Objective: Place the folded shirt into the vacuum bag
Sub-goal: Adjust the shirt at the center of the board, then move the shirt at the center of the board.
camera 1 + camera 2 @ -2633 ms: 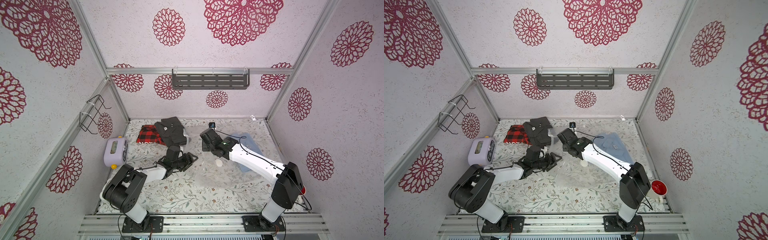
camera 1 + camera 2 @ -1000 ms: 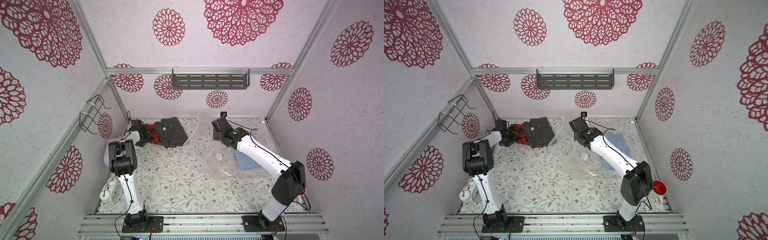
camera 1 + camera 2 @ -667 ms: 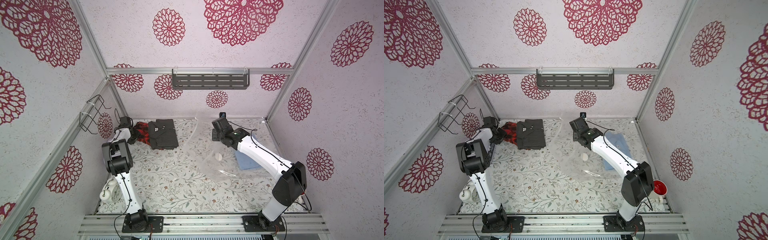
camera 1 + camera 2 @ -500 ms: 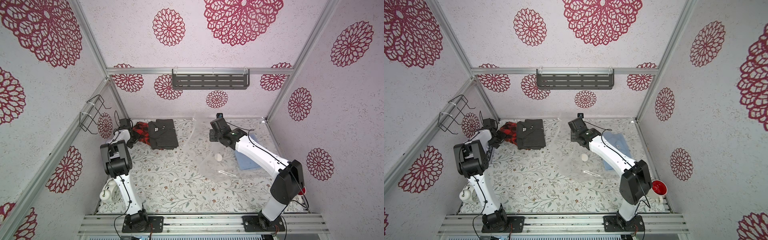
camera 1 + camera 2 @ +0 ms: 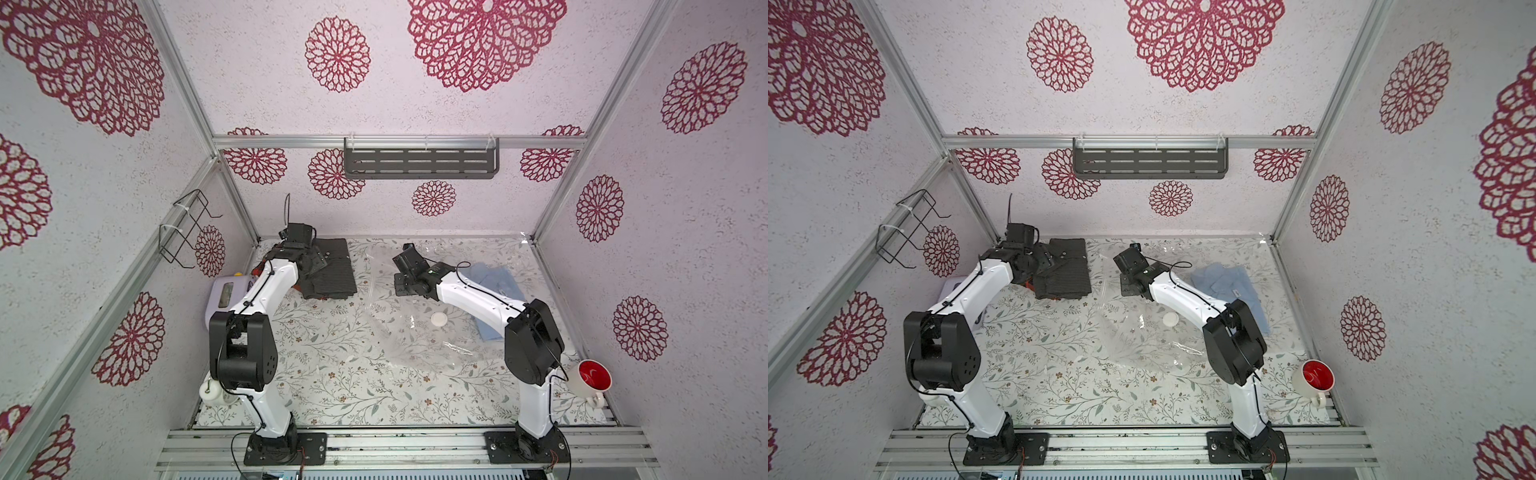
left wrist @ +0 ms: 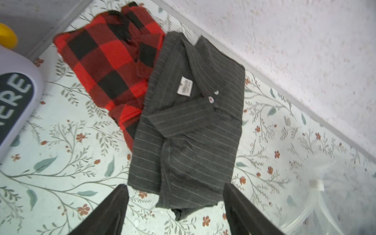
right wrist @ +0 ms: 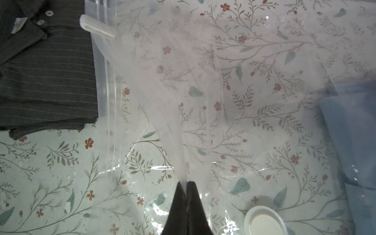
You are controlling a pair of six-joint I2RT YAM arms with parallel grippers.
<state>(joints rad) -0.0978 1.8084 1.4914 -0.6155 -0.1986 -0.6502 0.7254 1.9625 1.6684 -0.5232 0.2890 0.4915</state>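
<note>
In both top views the vacuum bag [image 5: 409, 332] lay crumpled on the middle of the surface [image 5: 324, 374], valve cap [image 5: 439, 319] up. The folded shirt [image 5: 336, 274] sat just beside the bag's left edge, and the wrists hid both sets of jaws.

The left wrist view filled that gap. The left pincer [image 6: 175, 187] stood wide and empty over the shirt's hem. A red plaid shirt [image 6: 105, 61] lay partly under the folded one, so a deep grab could drag both.

Only the right wrist view showed the right pincer [image 7: 186, 184] pinching bag film upward. The slick plastic could slip free and let the mouth collapse.
</note>
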